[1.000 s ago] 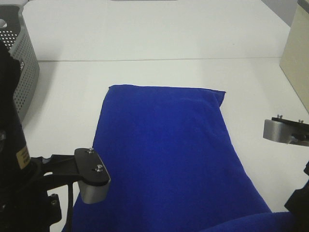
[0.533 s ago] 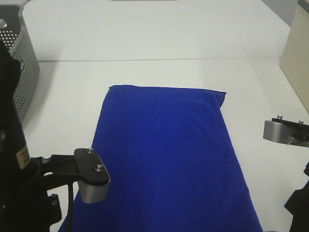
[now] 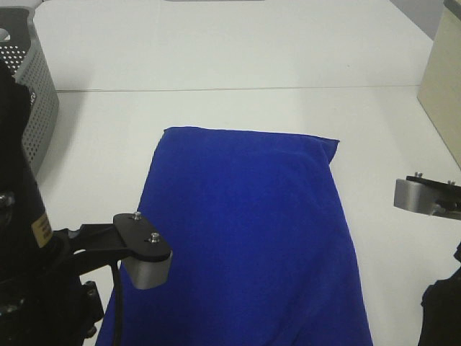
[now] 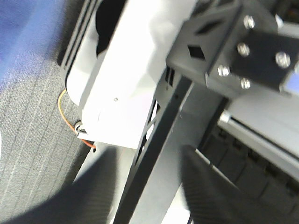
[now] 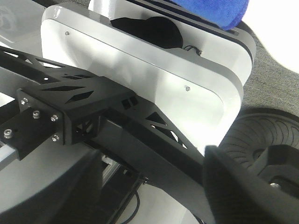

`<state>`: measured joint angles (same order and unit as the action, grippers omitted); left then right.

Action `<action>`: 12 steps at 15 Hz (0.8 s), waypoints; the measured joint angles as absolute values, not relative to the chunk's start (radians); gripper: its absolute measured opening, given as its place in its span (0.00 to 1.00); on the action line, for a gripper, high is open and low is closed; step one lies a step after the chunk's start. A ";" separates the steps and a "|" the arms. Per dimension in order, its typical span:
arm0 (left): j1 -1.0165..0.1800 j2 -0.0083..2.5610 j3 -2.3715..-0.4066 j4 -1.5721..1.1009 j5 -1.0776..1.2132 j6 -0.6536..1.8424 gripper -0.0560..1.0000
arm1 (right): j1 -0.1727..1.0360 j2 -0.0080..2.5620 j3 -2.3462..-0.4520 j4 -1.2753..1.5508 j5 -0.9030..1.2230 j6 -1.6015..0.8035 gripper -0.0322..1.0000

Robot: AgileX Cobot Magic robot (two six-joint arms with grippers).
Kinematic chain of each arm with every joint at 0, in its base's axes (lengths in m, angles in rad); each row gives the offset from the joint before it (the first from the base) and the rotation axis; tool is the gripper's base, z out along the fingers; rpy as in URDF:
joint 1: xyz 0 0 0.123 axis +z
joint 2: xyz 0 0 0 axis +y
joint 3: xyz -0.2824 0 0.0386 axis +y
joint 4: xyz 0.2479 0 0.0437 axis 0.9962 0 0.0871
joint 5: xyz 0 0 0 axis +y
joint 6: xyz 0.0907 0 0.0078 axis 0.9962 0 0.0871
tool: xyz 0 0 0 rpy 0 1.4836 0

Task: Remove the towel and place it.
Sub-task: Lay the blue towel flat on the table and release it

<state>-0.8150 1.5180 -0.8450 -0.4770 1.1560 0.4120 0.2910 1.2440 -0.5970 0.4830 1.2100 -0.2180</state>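
Big deep-blue plush rectangular towel [image 3: 245,231] flat on the white desk [image 3: 216,50], long way toward the near edge, well apart from the grey holed basket [image 3: 39,94]. No more raised blue fold at the near right corner, unlike a second ago. Left gripper [image 4: 145,163] partly open, right gripper [image 5: 140,186] wide open, both empty.

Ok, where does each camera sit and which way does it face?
Exterior high: overhead, looking down on table, blue towel, grey basket; left arm and right arm at near edge.
Left wrist: on that arm, facing the robot's white base and carpet.
Right wrist: facing the base, a wheel, the towel's edge.
Shared: both wrist views show the base.
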 joint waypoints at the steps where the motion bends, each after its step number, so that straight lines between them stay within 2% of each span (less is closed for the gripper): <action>1: -0.815 1.518 -0.845 -0.477 1.148 0.396 0.62 | 0.291 1.244 -0.597 0.480 1.210 -0.217 0.67; 3: -0.815 1.518 -0.857 -0.456 1.152 0.389 0.68 | 0.291 1.244 -0.609 0.461 1.210 -0.213 0.68; 7: -0.809 1.518 -1.024 -0.286 1.175 0.269 0.69 | 0.291 1.245 -0.771 0.346 1.210 -0.161 0.68; 10: -0.721 1.518 -1.116 -0.194 1.180 0.184 0.69 | 0.290 1.246 -0.880 0.208 1.210 -0.084 0.68; 12: -0.614 1.519 -1.165 -0.185 1.151 0.177 0.69 | 0.256 1.263 -0.955 0.150 1.213 -0.054 0.68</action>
